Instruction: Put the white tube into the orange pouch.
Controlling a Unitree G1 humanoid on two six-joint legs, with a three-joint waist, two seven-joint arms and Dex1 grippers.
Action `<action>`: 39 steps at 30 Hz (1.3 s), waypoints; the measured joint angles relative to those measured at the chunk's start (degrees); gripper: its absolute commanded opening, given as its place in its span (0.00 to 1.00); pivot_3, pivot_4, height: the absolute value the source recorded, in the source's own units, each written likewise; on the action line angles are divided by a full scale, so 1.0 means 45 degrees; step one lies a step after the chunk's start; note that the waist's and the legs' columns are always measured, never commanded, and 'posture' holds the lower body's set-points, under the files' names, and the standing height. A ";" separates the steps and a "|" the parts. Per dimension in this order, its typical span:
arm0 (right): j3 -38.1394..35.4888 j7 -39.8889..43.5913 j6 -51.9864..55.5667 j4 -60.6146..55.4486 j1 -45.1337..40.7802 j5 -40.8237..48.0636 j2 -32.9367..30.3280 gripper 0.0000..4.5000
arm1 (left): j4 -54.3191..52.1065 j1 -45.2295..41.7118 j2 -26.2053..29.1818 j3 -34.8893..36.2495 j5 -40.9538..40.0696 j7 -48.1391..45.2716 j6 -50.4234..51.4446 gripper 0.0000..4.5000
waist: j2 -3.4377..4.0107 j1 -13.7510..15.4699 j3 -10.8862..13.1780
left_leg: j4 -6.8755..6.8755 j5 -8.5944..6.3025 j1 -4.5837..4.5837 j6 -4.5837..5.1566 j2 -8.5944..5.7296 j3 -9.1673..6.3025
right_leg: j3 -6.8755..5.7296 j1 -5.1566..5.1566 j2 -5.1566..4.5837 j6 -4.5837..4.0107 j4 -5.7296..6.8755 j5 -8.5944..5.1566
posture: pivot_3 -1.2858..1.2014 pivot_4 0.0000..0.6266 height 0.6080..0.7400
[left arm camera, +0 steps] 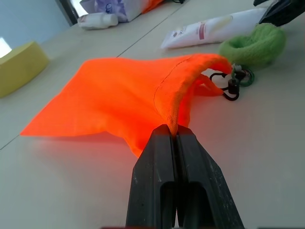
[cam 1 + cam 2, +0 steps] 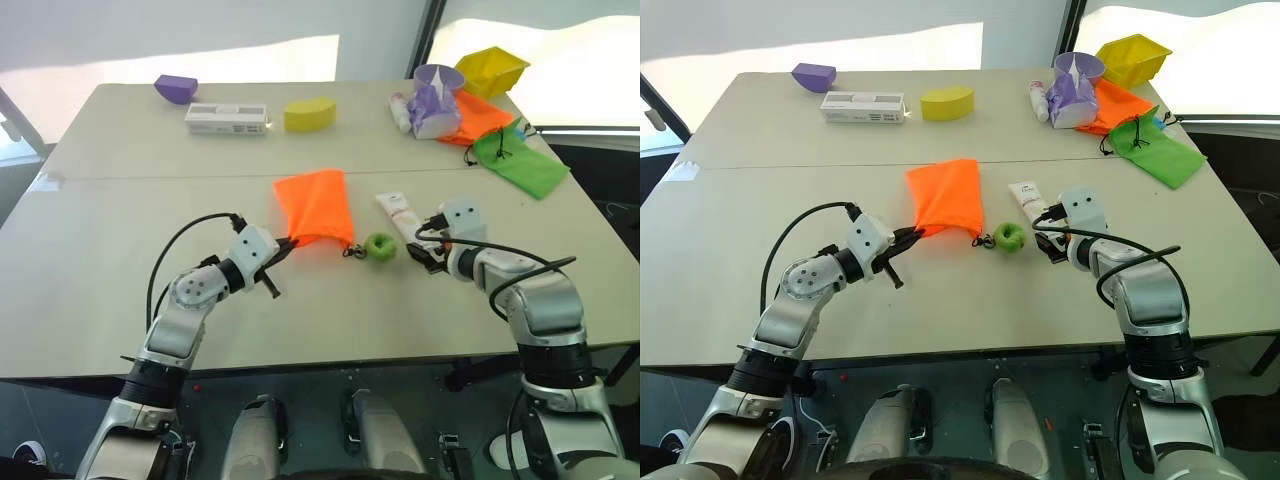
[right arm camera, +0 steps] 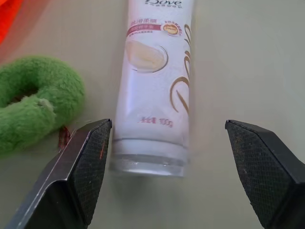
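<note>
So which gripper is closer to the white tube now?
Right. The right gripper is open around the white tube's cap end; the left gripper pinches the orange pouch further away.

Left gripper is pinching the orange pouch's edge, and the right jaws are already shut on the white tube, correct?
Not quite. The left gripper does pinch the orange pouch, but the right gripper has its jaws open, one on each side of the white tube, which lies on the table. The right wrist view shows it.
</note>
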 measured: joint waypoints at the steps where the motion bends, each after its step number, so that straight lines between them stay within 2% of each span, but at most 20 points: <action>1: -0.0059 -0.0033 0.0175 0.0117 0.0001 0.0052 0.0100 0.88 | -0.0032 0.0000 -0.0002 0.0000 -0.0001 0.0000 0.0002 0.00 | 0.0000 0.0000 0.0000 | 0.0000 0.0000 -0.0002 0.0000 0.0000 0.0000 | 0.0000 -0.0001 -0.0001 0.0000 -0.0001 0.0000 | 0.52 0.24 1.00; 5: -0.0120 -0.0019 0.0303 0.0246 -0.0062 0.0128 0.0130 0.88 | -0.0049 0.0004 -0.0002 0.0000 -0.0005 0.0001 0.0016 0.00 | 0.0001 -0.0005 0.0000 | 0.0000 0.0000 -0.0001 0.0000 -0.0001 0.0000 | 0.0000 0.0000 -0.0003 0.0000 -0.0002 0.0000 | 0.52 0.24 1.00; 6: -0.0217 -0.0006 0.0401 0.0351 -0.0142 0.0245 0.0171 0.80 | -0.0055 0.0012 -0.0003 0.0000 -0.0004 0.0006 0.0031 0.00 | 0.0000 -0.0012 0.0000 | 0.0000 0.0000 0.0000 0.0000 0.0000 -0.0001 | 0.0000 0.0000 -0.0002 0.0000 -0.0002 0.0000 | 0.52 0.24 1.00; 8: -0.0433 0.0004 0.0494 0.0505 -0.0218 0.0382 0.0300 0.71 | -0.0080 0.0042 -0.0014 0.0000 -0.0004 0.0014 0.0039 0.00 | 0.0000 -0.0010 0.0000 | 0.0000 0.0000 0.0000 0.0000 -0.0001 -0.0001 | 0.0000 0.0000 -0.0001 0.0000 -0.0001 0.0000 | 0.52 0.24 1.00; 10: -0.0516 -0.0001 0.0520 0.0587 -0.0276 0.0475 0.0409 0.47 | -0.0134 0.0067 -0.0032 0.0000 -0.0004 0.0022 0.0050 0.00 | 0.0001 -0.0010 0.0000 | -0.0002 0.0000 -0.0001 0.0000 0.0000 -0.0002 | 0.0000 -0.0001 -0.0001 0.0000 -0.0001 0.0000 | 0.52 0.24 1.00; 11: -0.0520 -0.0001 0.0524 0.0592 -0.0292 0.0479 0.0408 0.40 | -0.0146 0.0067 -0.0034 0.0000 -0.0004 0.0026 0.0050 0.00 | 0.0001 -0.0009 0.0000 | -0.0002 0.0000 -0.0001 0.0000 0.0000 -0.0001 | 0.0000 -0.0001 -0.0001 0.0000 -0.0002 0.0000 | 0.52 0.24 1.00; 31: -0.0397 0.0424 0.0455 0.0266 -0.0279 0.0664 -0.0322 0.40 | -0.0146 0.0068 -0.0098 -0.0001 -0.0007 0.0039 0.0053 0.00 | 0.0010 -0.0010 0.0006 | -0.0020 0.0000 -0.0009 0.0000 -0.0001 0.0000 | 0.0000 -0.0015 0.0000 0.0001 -0.0012 -0.0001 | 0.52 0.24 1.00; 37: 0.0262 0.0539 -0.0011 -0.0060 -0.0252 0.0333 -0.0941 0.40 | -0.0145 0.0068 -0.0095 0.0000 -0.0008 0.0029 0.0053 0.00 | 0.0010 -0.0007 0.0007 | -0.0027 0.0000 -0.0012 0.0000 -0.0002 0.0001 | 0.0000 -0.0016 -0.0001 0.0002 -0.0024 -0.0002 | 0.52 0.24 1.00; 39: 0.1092 0.0856 -0.0914 -0.0441 -0.0085 -0.0177 -0.1866 0.40 | -0.0146 0.0068 -0.0081 0.0003 -0.0011 0.0026 0.0056 0.00 | 0.0015 -0.0008 0.0010 | -0.0039 0.0000 -0.0013 0.0000 -0.0003 0.0001 | -0.0001 -0.0016 -0.0002 0.0003 -0.0042 -0.0003 | 0.52 0.24 1.00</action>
